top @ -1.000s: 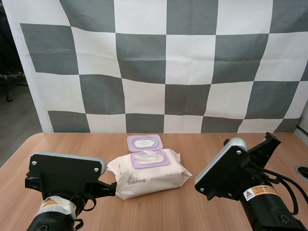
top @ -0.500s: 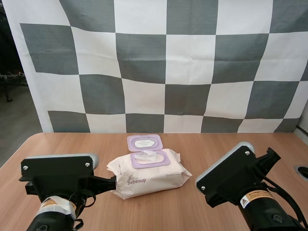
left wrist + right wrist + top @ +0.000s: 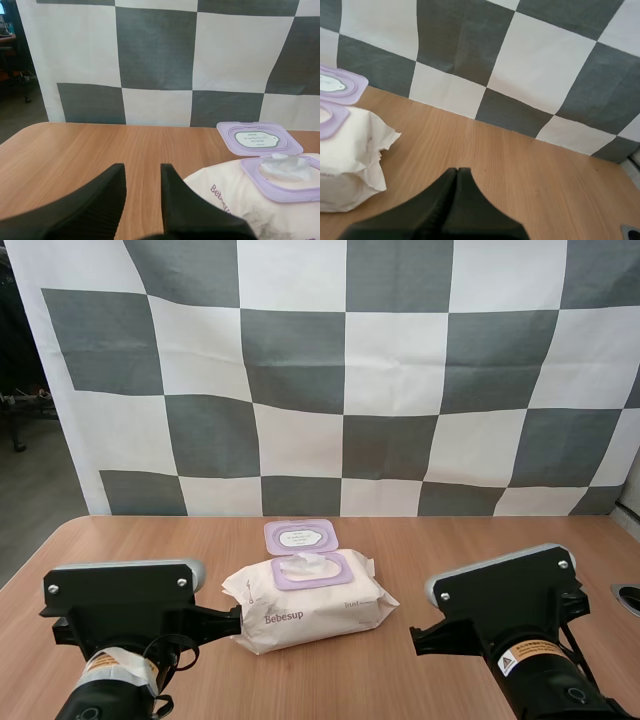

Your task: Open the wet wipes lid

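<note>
The white pack of wet wipes [image 3: 305, 612] lies in the middle of the wooden table [image 3: 400, 680]. Its purple lid [image 3: 299, 536] is flipped open and stands tilted back at the far side of the pack, and a white wipe [image 3: 305, 564] shows in the purple-rimmed opening. My left gripper [image 3: 142, 172] is open, empty, just left of the pack [image 3: 250, 200], whose lid [image 3: 257, 138] stands beyond it. My right gripper [image 3: 458, 172] is shut on nothing, its fingers together as one wedge, off to the right of the pack [image 3: 350, 160]. Both arms sit low at the table's near edge.
A dark round fitting [image 3: 628, 598] sits at the table's right edge. Bare wood stretches on both sides of the pack and behind it up to the backdrop.
My right arm has swung down and levelled out, drawing back from the pack. My left gripper turned slightly to level early on, then held still. The pack and its lid have not moved.
</note>
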